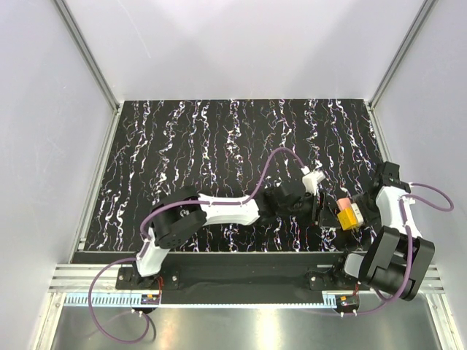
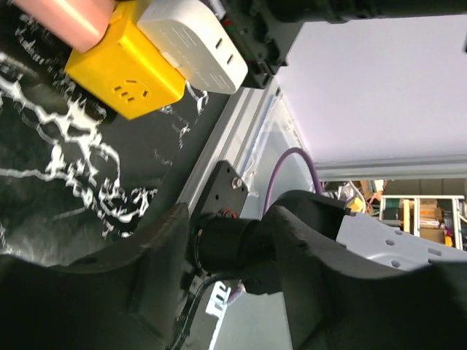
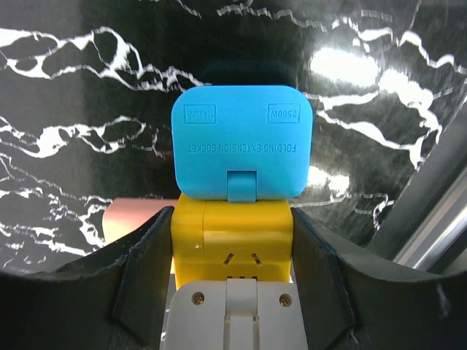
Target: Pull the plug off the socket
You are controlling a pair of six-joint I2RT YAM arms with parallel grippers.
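A yellow socket cube [image 3: 219, 240] sits between the fingers of my right gripper [image 3: 232, 222], which is shut on it just above the black marbled table. A blue plug [image 3: 242, 142] is plugged into its far face, a white plug [image 3: 233, 313] into its near face, and a pink plug [image 3: 135, 215] into its left side. In the top view the cube [image 1: 351, 217] is at the right front with my right gripper [image 1: 355, 219] on it. My left gripper [image 1: 315, 208] is open and empty just left of the cube. In the left wrist view, the cube [image 2: 124, 76], white plug [image 2: 193, 40] and pink plug [image 2: 62, 18] lie beyond my left gripper [image 2: 230, 240].
The table's front metal rail [image 1: 241, 281] runs just in front of the cube, with the right arm's base [image 1: 390, 266] close by. White walls enclose the table on three sides. The left arm's purple cable [image 1: 273, 164] arcs over the table's middle.
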